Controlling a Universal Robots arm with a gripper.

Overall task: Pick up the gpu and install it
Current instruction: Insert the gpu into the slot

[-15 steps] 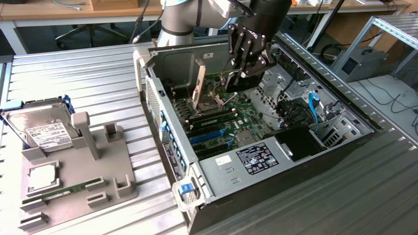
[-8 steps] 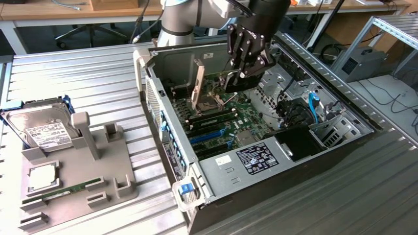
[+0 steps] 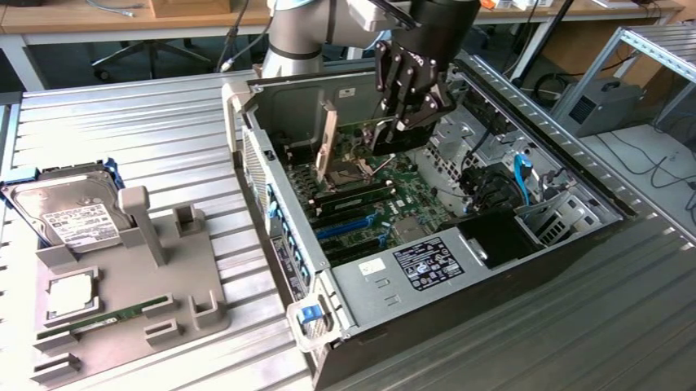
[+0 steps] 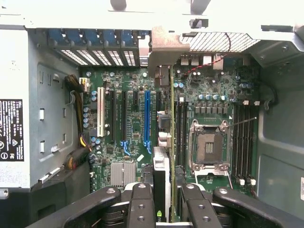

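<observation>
GPU [image 4: 161,173] pinched on edge in my claw [image 4: 166,190]

On the ribbed bench [image 3: 152,122] lies the open computer case [image 3: 490,318], and I reach down into it. Above the motherboard [image 4: 135,118], my fingers [image 4: 141,204] clamp the GPU's two faces. It stands between the blue slot [image 4: 147,118] and the CPU socket [image 4: 209,147], its bracket at the case's rear wall.

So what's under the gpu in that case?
Green motherboard, with a blue expansion slot and silver processor socket either side. The thin gpu card, edge-on in the hand, hides what lies directly beneath.
</observation>
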